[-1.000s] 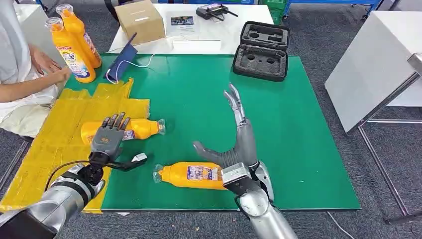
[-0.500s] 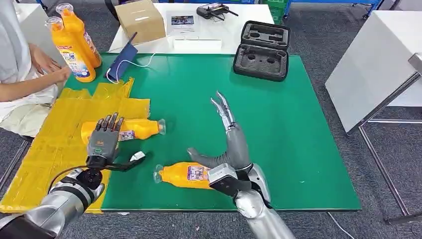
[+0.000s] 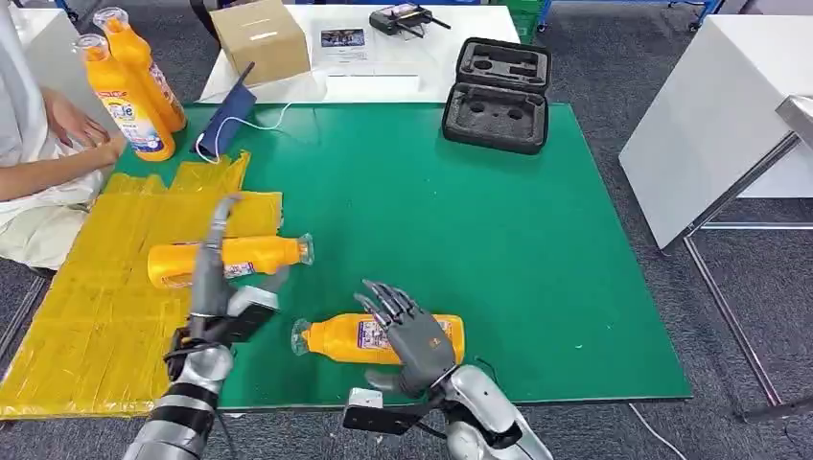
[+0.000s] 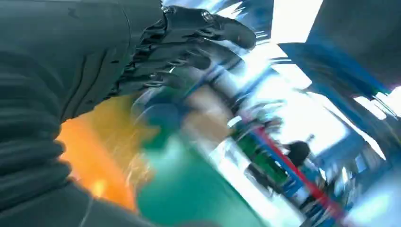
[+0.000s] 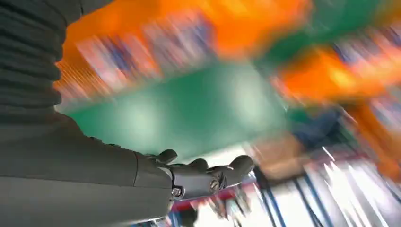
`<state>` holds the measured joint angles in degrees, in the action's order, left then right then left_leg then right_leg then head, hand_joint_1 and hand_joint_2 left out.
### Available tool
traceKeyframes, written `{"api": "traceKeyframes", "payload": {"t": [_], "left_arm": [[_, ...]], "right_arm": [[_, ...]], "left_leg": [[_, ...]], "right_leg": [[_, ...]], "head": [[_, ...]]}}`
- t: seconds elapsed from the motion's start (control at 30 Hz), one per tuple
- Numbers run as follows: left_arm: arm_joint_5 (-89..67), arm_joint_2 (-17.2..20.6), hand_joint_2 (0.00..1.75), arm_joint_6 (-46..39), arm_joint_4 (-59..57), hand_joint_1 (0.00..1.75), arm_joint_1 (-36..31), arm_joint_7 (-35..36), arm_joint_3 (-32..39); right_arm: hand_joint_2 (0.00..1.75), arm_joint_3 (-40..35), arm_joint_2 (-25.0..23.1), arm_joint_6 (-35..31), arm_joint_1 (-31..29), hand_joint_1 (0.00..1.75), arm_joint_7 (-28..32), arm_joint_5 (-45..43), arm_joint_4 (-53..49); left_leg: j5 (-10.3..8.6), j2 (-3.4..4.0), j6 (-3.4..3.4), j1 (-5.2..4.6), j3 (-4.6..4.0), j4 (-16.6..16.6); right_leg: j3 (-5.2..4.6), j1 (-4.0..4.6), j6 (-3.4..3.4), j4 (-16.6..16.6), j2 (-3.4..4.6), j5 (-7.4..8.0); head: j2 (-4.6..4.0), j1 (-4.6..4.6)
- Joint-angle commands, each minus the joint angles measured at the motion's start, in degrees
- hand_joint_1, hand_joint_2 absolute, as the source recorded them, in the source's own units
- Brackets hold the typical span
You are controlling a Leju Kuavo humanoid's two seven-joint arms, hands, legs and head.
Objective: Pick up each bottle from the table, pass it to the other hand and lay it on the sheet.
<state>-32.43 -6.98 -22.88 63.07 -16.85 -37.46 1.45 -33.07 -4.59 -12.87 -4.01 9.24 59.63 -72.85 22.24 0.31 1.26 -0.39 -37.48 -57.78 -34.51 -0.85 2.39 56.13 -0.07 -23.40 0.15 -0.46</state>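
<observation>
While the green surface (image 3: 537, 249) takes most of the head view, the yellow sheet (image 3: 86, 316) covers its left part, in front of the left arm. A person (image 3: 38, 163) sits at the far left corner, near two upright orange bottles (image 3: 129, 81), w/ a cardboard box (image 3: 261, 38) and an open black case (image 3: 499, 91) at the far side.

One bottle on the sheet (image 3: 225, 259) is already laid down, cap end just over the sheet's right edge. The 2nd one, the bottle near the front edge (image 3: 340, 338), lies on bare green, well right of the sheet. Its long axis runs left-right across the robot, cap to the robot's left, base to the right.

The right robot hand (image 3: 414, 340) is over the base half of this bottle, palm down, fingers spread and slightly curled; it looks open, not gripping yet, though contact I cannot tell for sure. The left robot hand (image 3: 213, 278) stands edge-on near the sheet's right border, fingers extended upward, holding nothing, approx. between the two lying bottles.

So the right arm is clearly nearer. My judgement: it should close across the bottle body, perpendicular to the axis, then lift and carry it leftward for the handover. Both wrist views are too blurred to confirm details.
</observation>
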Motion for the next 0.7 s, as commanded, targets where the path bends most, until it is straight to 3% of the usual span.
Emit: {"api": "traceKeyframes", "payload": {"t": [0.03,0.1,0.27,0.33,0.6,0.7], "left_arm": [[12.28,-6.43,1.75,15.9,15.89,0.0,8.31,4.93,2.49],[12.31,-6.45,1.75,15.91,16.12,0.0,8.49,4.95,2.4],[12.37,-6.34,1.75,15.93,16.1,0.0,8.54,4.99,2.51],[14.23,-6.14,1.75,18.55,16.58,0.0,8.79,5.8,2.23],[13.63,-6.49,1.75,18.65,17.56,0.0,9.96,6.42,1.41],[12.82,-6.48,1.75,17.41,18.19,0.0,10.58,6.35,1.55]], "right_arm": [[1.75,-0.15,1.33,0.21,-1.77,0.0,-8.19,10.35,17.66],[1.75,0.02,1.14,0.34,-2.16,0.0,-8.2,10.37,17.93],[1.75,0.04,1.05,0.35,-2.28,0.0,-8.2,10.37,17.92],[1.75,1.39,0.47,0.16,-2.47,0.0,-10.45,13.17,18.57],[1.75,5.57,-1.77,-4.14,-4.15,0.0,-14.25,19.95,17.52],[1.75,7.73,-3.11,-7.57,-2.46,0.0,-9.43,15.94,11.93]], "left_leg": [[-0.01,-0.41,-0.03,0.09,0.14,0.05],[0.04,-0.73,-0.03,0.19,0.3,0.03],[0.07,-0.62,-0.14,0.22,0.46,0.07],[0.19,-0.63,-0.23,0.28,0.77,0.02],[0.2,-0.65,-0.26,0.26,1.03,0.12],[0.13,-0.63,-0.14,0.25,1.01,0.09]], "right_leg": [[0.3,0.07,-0.05,-0.08,-0.34,-0.19],[0.55,0.13,0.01,-0.1,-0.63,-0.39],[0.63,0.2,-0.09,-0.08,-0.6,-0.35],[0.38,0.24,-0.36,-0.05,-0.63,-0.57],[0.67,0.22,-0.22,-0.11,-0.63,-0.84],[0.66,0.21,-0.32,-0.07,-0.59,-0.76]], "head": [[0.0,-0.04],[0.0,0.04],[0.0,0.0],[0.0,0.02],[0.0,0.0],[0.0,0.02]]}}
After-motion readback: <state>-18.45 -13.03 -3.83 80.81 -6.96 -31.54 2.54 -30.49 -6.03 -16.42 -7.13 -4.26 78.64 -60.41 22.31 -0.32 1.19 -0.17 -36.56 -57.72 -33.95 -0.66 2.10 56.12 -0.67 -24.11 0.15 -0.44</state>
